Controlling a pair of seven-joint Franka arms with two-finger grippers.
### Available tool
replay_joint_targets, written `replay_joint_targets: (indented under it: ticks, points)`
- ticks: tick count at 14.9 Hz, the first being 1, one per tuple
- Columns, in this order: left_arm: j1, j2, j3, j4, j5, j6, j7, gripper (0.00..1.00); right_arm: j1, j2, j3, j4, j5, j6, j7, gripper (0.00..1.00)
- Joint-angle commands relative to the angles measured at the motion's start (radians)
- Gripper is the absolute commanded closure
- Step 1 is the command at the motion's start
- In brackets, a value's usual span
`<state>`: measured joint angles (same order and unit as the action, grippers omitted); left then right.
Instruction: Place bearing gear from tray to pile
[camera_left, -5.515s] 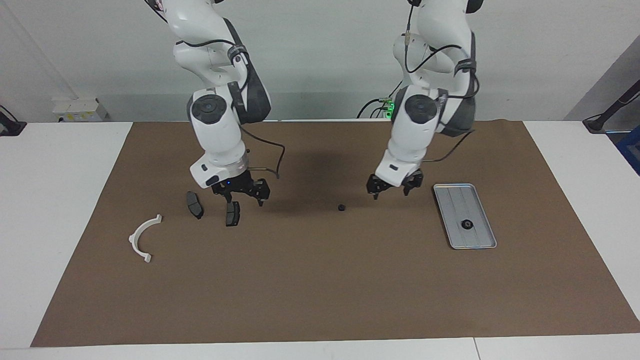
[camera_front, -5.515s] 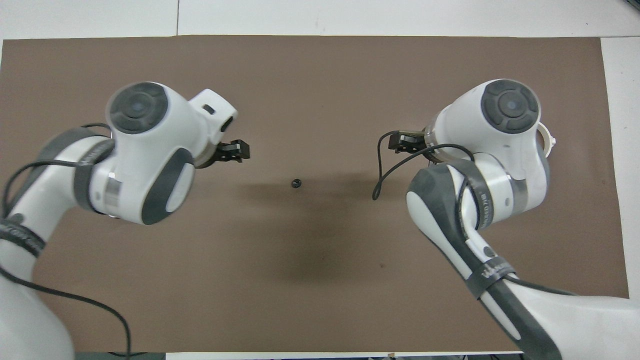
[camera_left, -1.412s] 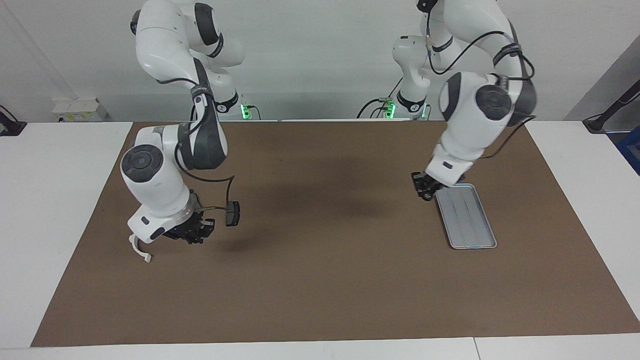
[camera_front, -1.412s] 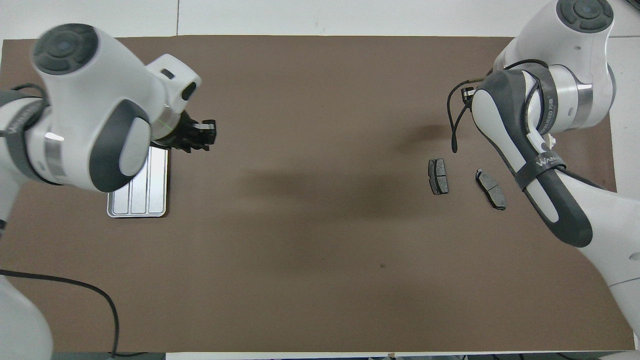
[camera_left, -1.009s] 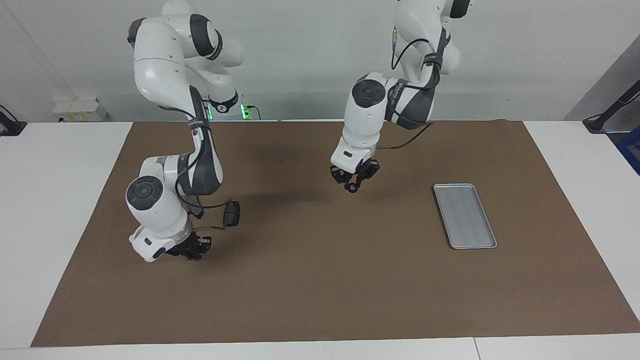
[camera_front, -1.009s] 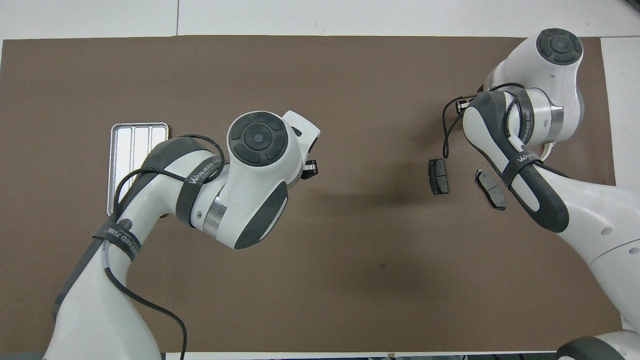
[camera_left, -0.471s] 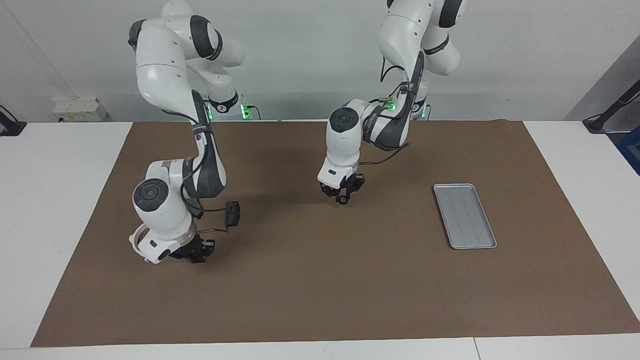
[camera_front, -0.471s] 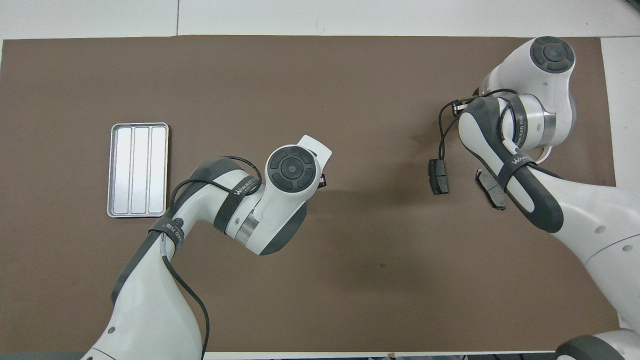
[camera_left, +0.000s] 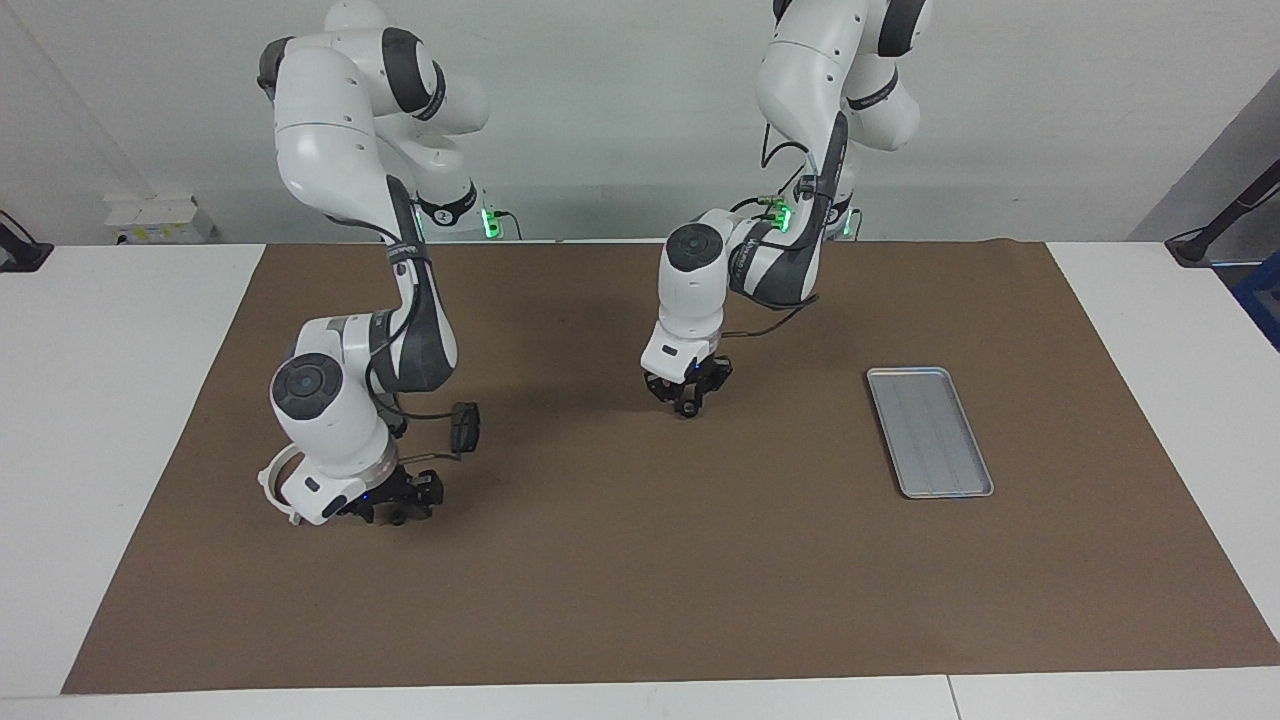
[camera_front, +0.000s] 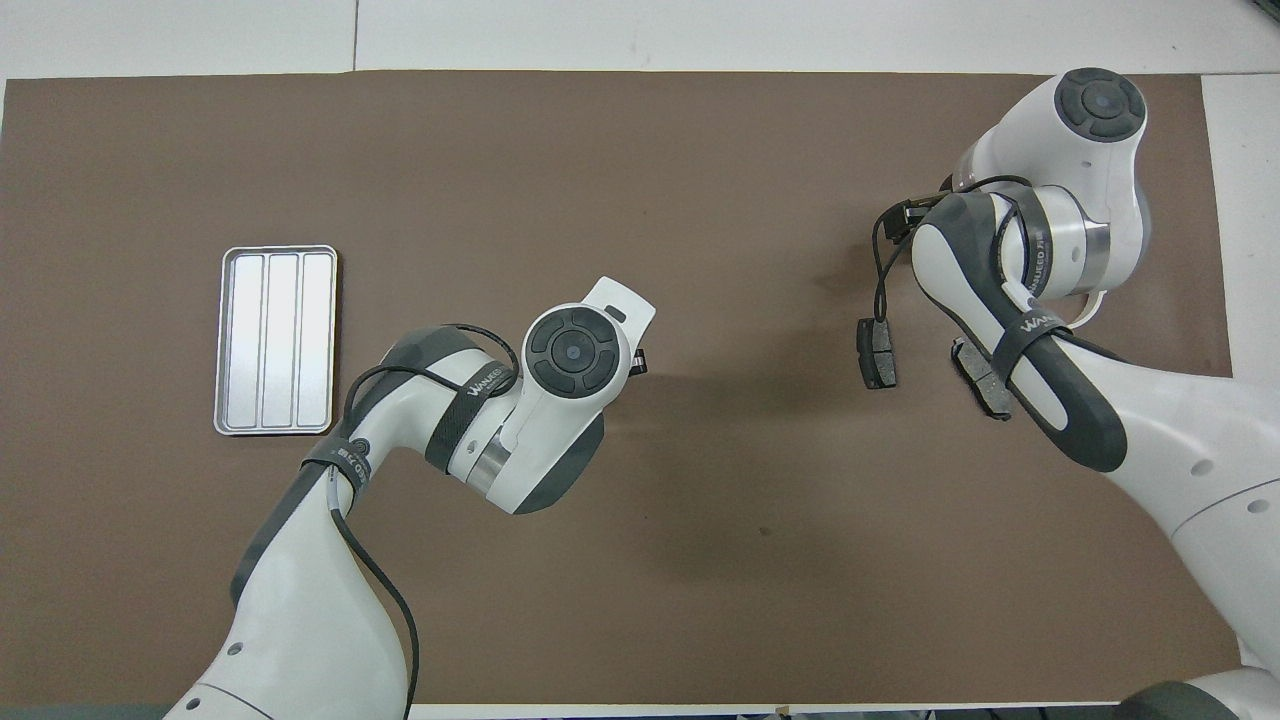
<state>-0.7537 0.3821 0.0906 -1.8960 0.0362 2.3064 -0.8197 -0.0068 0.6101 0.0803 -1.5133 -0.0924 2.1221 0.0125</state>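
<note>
Right gripper (camera_left: 396, 506) stands open, low on the mat (camera_left: 640, 580), the bracket (camera_left: 266, 474) just beside it and a pad (camera_left: 465, 428) near. Left gripper (camera_left: 687, 402) pinches the gear (camera_left: 686, 409) mid-mat, with the tray (camera_left: 930, 494) well apart.

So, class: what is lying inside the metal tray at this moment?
Nothing: the tray shows only its bare ridged floor, fully uncovered in both views. No arm hides any part of it.
</note>
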Motion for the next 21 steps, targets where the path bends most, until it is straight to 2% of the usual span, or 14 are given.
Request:
replay_joint_targets:
  ticks: [1,4,7,10,15,16,17,18,19,21]
  points:
    - [-0.018,-0.002,0.017,-0.017,0.025,0.034,-0.026,1.0,0.034,-0.082,0.003,-0.002,-0.004,-0.095,0.004,0.0]
    - [-0.018,-0.002,0.017,-0.02,0.025,0.059,-0.027,1.0,0.068,-0.147,0.009,-0.002,-0.001,-0.164,0.029,0.0]
    - [-0.019,-0.002,0.017,-0.038,0.025,0.097,-0.038,1.0,0.146,-0.194,0.009,-0.001,-0.001,-0.243,0.22,0.0]
    - [-0.018,0.0,0.017,-0.057,0.027,0.123,-0.038,1.0,0.205,-0.207,0.01,-0.002,-0.001,-0.266,0.362,0.0]
    - [-0.016,0.0,0.017,-0.058,0.034,0.127,-0.035,1.0,0.223,-0.21,0.01,-0.002,-0.001,-0.269,0.409,0.0]
    - [-0.01,0.0,0.017,-0.058,0.04,0.128,-0.032,0.82,0.225,-0.21,0.01,-0.002,-0.001,-0.269,0.409,0.0]
    - [-0.007,0.0,0.017,-0.057,0.06,0.128,-0.026,0.27,0.225,-0.21,0.01,-0.002,-0.001,-0.269,0.409,0.0]
    - [-0.006,0.0,0.017,-0.055,0.071,0.125,-0.026,0.11,0.225,-0.21,0.01,-0.002,0.0,-0.269,0.411,0.0]
    - [-0.003,-0.002,0.017,-0.049,0.071,0.119,-0.024,0.04,0.228,-0.21,0.01,-0.002,0.0,-0.269,0.411,0.0]
    - [0.01,0.0,0.015,-0.029,0.07,0.111,-0.021,0.0,0.231,-0.21,0.01,-0.002,0.008,-0.268,0.432,0.0]
